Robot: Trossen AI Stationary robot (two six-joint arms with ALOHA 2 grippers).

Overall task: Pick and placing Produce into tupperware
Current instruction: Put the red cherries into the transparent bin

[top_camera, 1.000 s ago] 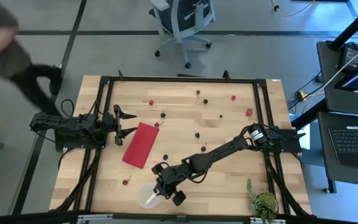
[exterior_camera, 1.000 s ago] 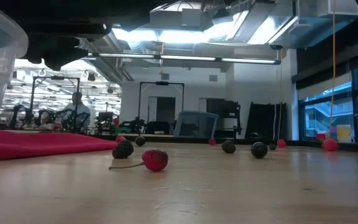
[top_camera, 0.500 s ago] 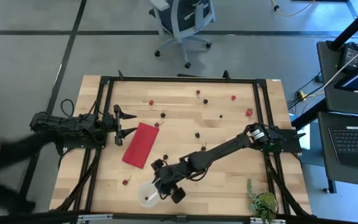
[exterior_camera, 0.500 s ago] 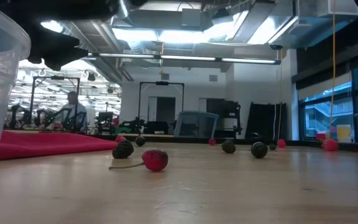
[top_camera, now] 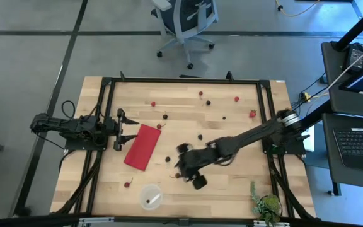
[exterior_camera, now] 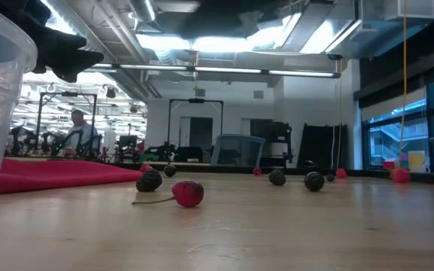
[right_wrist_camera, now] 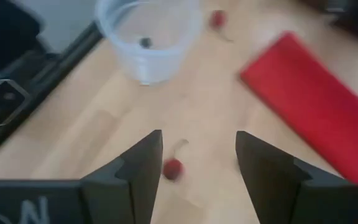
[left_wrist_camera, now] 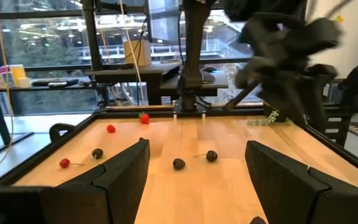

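High view: we see the desk (top_camera: pixel 232 189), then the red cloth (top_camera: pixel 142 146) near our idle left claw (top_camera: pixel 123 126), its fingers spread. Our right claw (top_camera: pixel 188 173) hangs mid-desk, fingers apart and empty. The tupperware (top_camera: pixel 150 196) sits near the front edge holding one blackberry (right_wrist_camera: pixel 145 42); a cherry (right_wrist_camera: pixel 172 167) lies below the right claw.

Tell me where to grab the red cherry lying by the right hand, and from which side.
Take the red cherry by its round body, not the thin stem, coming straight down from above. It lies loose on the bare table, with wood free on both sides for the open right hand.
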